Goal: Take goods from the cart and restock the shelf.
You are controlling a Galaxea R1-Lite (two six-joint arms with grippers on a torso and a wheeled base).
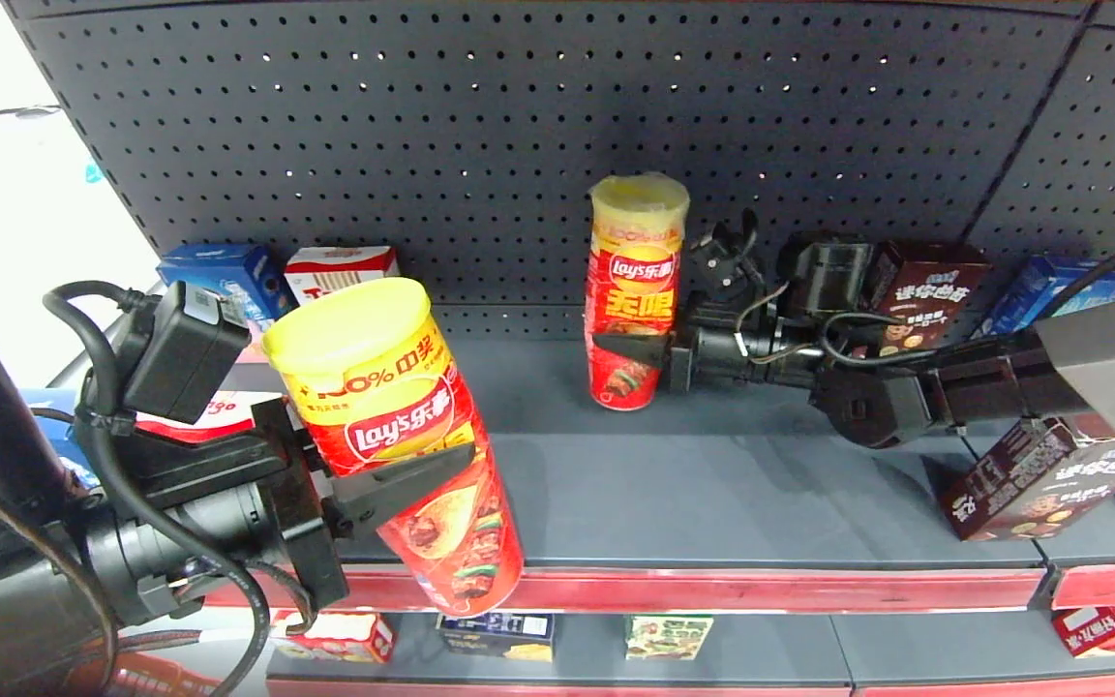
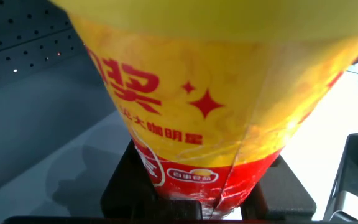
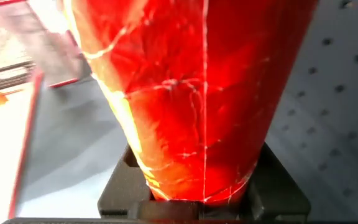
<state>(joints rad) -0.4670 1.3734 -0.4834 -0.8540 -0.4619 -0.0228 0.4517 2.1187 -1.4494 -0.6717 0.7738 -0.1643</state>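
Upright red-and-yellow chip can (image 1: 637, 271), clamped in the right pincer (image 1: 630, 353), stands on the shelf (image 1: 712, 484) near the pegboard (image 1: 519, 116); brown boxes (image 1: 925, 286) sit just behind that pincer's wrist. The left pincer (image 1: 412, 469) is clamped on a second can (image 1: 393, 387), tilted before the shelf's front edge, with blue and white boxes (image 1: 228, 271) beyond it.

Shelf (image 1: 712, 494) ctr open; chip can (image 1: 633, 290) at back, brown box (image 1: 1027, 479) on rt.

Chip can (image 2: 191, 112), top rim cropped.
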